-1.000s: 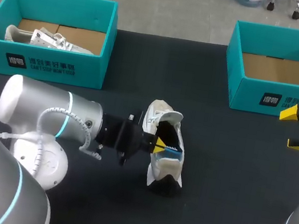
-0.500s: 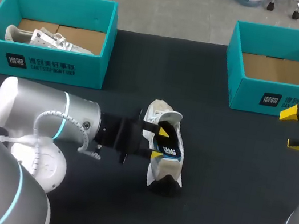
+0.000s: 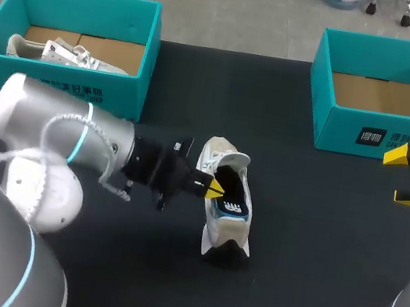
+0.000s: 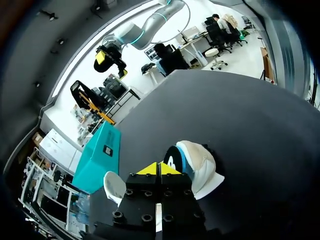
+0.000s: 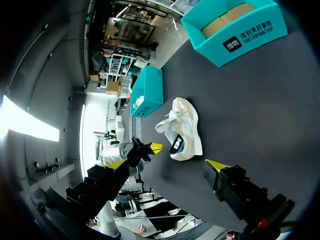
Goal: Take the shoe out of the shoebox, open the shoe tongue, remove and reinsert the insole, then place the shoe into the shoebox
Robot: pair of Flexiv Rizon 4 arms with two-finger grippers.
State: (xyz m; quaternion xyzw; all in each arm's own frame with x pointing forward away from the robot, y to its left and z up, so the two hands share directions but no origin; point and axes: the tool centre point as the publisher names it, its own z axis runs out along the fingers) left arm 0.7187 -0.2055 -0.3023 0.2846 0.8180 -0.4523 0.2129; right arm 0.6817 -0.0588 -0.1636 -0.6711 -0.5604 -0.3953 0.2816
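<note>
A cream shoe (image 3: pixel 225 159) lies on the black table in the head view, its opening facing up. Its dark blue insole (image 3: pixel 234 206) with a white mark lies inside. My left gripper (image 3: pixel 215 187) is at the left rim of the opening, its yellow tips pressed together with nothing visible between them. From the left wrist, the shut left gripper (image 4: pixel 160 168) hovers just short of the shoe (image 4: pixel 200 167) and insole (image 4: pixel 172 160). My right gripper (image 3: pixel 401 176) stays open at the table's right side, far from the shoe (image 5: pixel 182 127), with nothing between its fingers.
A teal shoebox (image 3: pixel 57 88) at the back left holds another pale shoe (image 3: pixel 63 55). A second teal shoebox (image 3: pixel 352 132) at the back right shows only its cardboard floor. Bare black table surrounds the shoe on all sides.
The left gripper, shut inside the shoe a second ago, opened, left the insole lying in the shoe, then drew back to the left and shut again. The right arm has not moved.
</note>
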